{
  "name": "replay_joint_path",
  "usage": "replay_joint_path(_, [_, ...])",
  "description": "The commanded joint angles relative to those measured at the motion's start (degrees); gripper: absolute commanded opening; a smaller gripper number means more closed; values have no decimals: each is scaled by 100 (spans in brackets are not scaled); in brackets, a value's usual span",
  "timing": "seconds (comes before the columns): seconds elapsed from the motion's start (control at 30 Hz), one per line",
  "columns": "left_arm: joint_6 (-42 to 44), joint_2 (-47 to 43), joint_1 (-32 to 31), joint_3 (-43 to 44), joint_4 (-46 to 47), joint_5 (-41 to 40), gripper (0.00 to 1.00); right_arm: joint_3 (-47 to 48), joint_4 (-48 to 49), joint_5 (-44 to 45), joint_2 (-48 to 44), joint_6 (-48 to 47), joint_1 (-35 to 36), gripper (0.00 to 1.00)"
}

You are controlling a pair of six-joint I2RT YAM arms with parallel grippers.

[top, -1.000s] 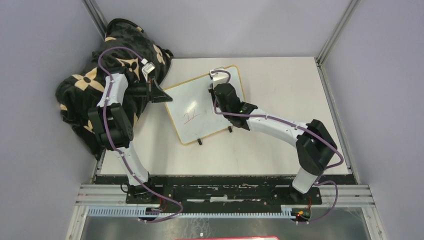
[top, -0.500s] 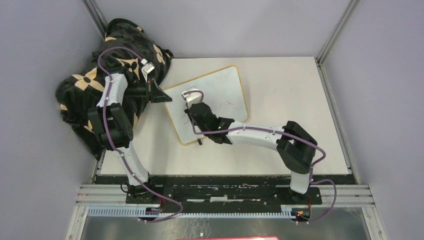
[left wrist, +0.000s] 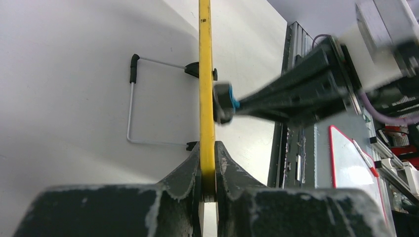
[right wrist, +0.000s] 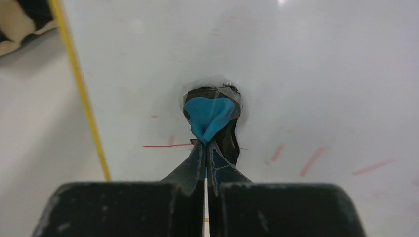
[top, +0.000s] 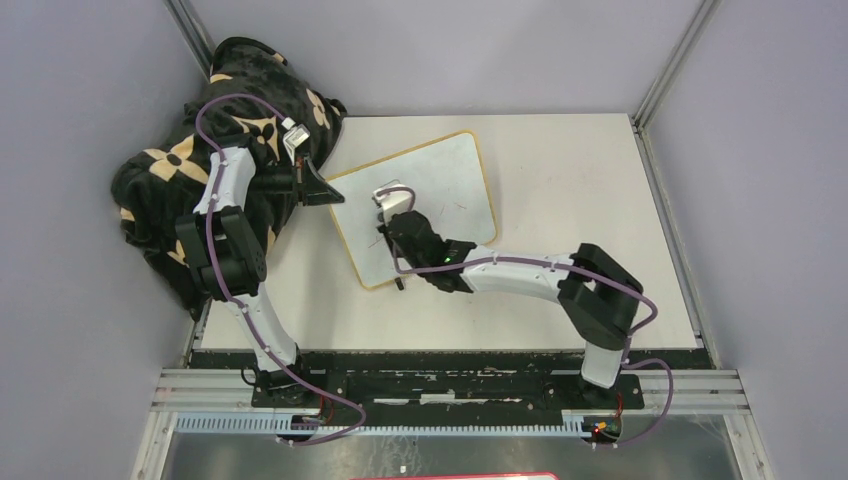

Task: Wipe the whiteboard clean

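Note:
The whiteboard [top: 452, 172], white with a thin yellow frame, lies tilted on the table. My left gripper [top: 326, 192] is shut on its left edge; in the left wrist view the yellow frame [left wrist: 206, 74] runs straight up from between my left gripper's jaws [left wrist: 208, 170]. My right gripper [top: 388, 230] is over the board's left middle, shut on a small blue-and-black eraser [right wrist: 209, 113] whose tip presses on the white surface [right wrist: 321, 64]. Faint red strokes [right wrist: 312, 161] lie around it. The eraser tip also shows in the left wrist view [left wrist: 224, 102].
A black-and-tan flower-patterned blanket [top: 170, 175] is heaped at the table's far left, under the left arm. The board's wire stand [left wrist: 131, 101] and black feet [top: 400, 284] are at its near edge. Grey walls enclose the table [top: 580, 190].
My right gripper has swept from the board's far edge down to its left middle, over where the red characters were. The left gripper and the board have stayed put.

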Motion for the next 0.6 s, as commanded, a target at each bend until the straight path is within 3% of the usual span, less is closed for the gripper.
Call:
replay_joint_path(0.0, [335,-203,-84,-94,60,-292,3,-812,27,614,-787,175,-1059,1])
replay_joint_path(0.2, [335,-201,-88,-62,61,-275,3,-1331,79,936,-1148,41,-1753,1])
replay_joint_path(0.57, [326,-226,-81,-94,64,-354,3,-1550,270,1316,-1213,184,-1817,1])
